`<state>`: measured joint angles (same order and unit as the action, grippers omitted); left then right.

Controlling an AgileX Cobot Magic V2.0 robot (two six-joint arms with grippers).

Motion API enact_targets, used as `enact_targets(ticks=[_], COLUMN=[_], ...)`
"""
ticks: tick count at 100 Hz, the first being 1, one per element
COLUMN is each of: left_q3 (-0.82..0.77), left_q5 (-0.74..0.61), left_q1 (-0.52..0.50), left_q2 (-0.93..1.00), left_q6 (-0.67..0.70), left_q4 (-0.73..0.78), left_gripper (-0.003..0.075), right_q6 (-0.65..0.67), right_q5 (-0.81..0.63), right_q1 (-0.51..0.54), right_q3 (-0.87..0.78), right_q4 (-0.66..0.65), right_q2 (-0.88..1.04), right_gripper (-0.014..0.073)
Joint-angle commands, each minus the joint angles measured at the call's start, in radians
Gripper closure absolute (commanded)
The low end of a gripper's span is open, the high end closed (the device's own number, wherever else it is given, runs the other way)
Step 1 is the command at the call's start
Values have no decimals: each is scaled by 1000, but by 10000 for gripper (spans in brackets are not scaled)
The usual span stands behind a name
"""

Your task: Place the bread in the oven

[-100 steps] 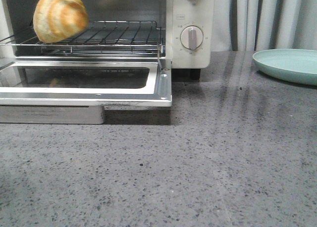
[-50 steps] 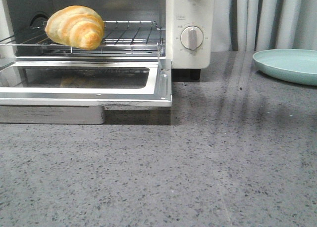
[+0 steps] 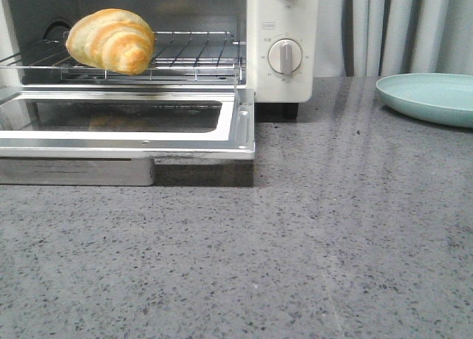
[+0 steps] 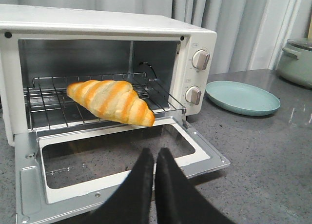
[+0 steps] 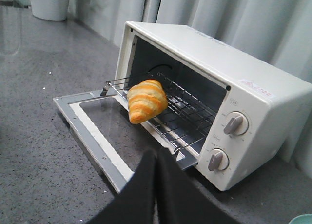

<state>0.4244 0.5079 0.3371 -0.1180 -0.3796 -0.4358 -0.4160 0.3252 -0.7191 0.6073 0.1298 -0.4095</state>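
Note:
The bread (image 3: 111, 40), a golden-brown striped croissant, lies on the wire rack (image 3: 192, 55) inside the white oven (image 3: 284, 73), at the rack's left part. It also shows in the left wrist view (image 4: 112, 102) and the right wrist view (image 5: 146, 101). The oven's glass door (image 3: 126, 125) lies open and flat. My left gripper (image 4: 155, 152) is shut and empty, back from the door's front edge. My right gripper (image 5: 156, 153) is shut and empty, near the door's right corner. Neither gripper shows in the front view.
A pale green plate (image 3: 432, 95) sits on the grey speckled counter right of the oven, also seen in the left wrist view (image 4: 242, 97). A green pot (image 4: 297, 63) stands beyond it. A white pot (image 5: 48, 3) stands far off. Curtains hang behind.
Earlier the bread hung held above the rack's left end. It has dropped onto the rack and lies still; the fingers above it have left the front view.

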Motion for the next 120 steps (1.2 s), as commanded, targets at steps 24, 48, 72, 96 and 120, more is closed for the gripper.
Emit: enact_targets(ticks=[24, 48, 72, 96, 120], left_q3=[22, 22, 12, -62, -298], left_q5=[-71, -71, -77, -146, -370], left_q1=[-2, -2, -2, -41, -243], left_q2=[-12, -12, -12, 13, 155], left_q6=[14, 14, 14, 4, 29], left_q4=[-17, -17, -32, 72, 182], left_gripper=[742, 742, 742, 742, 741], right_q6=[13, 13, 13, 13, 13], right_q5=[-196, -187, -187, -187, -187], right_q1=[28, 28, 28, 28, 28], right_q3=[-159, -160, -160, -160, -160], right_q4=[-8, -8, -8, -8, -8], right_q2=[169, 169, 169, 169, 169], right_gripper=[642, 642, 642, 642, 642])
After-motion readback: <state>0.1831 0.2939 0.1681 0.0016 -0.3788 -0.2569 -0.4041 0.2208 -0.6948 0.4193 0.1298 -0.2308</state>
